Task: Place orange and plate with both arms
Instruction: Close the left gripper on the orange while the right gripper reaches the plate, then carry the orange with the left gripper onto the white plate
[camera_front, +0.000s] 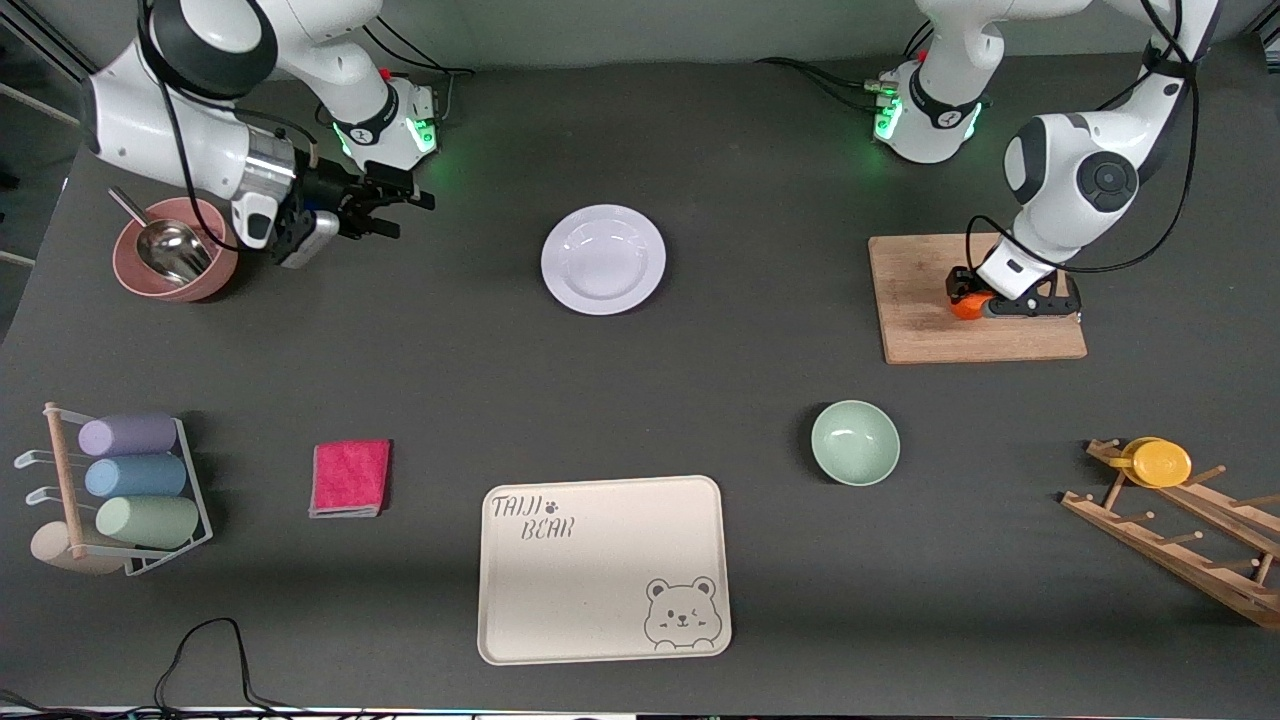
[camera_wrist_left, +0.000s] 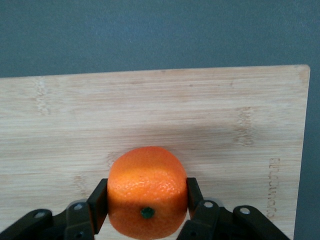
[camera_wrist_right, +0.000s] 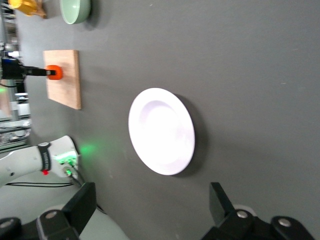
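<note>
The orange (camera_front: 965, 306) sits on a wooden cutting board (camera_front: 920, 320) toward the left arm's end of the table. My left gripper (camera_front: 972, 303) is shut on the orange (camera_wrist_left: 146, 192), one finger on each side, with the fruit low on the board (camera_wrist_left: 150, 110). The white plate (camera_front: 603, 259) lies flat on the dark table, midway between the arms. My right gripper (camera_front: 392, 214) is open and empty, up in the air beside the plate toward the right arm's end. The plate (camera_wrist_right: 161, 131) shows whole in the right wrist view, apart from the fingers (camera_wrist_right: 220, 202).
A cream bear tray (camera_front: 603, 568) lies nearest the front camera. A pale green bowl (camera_front: 855, 442) sits between tray and board. A pink bowl with a metal scoop (camera_front: 172, 250), a red cloth (camera_front: 350, 477), a cup rack (camera_front: 120, 490) and a wooden rack with a yellow mug (camera_front: 1160, 463) stand around.
</note>
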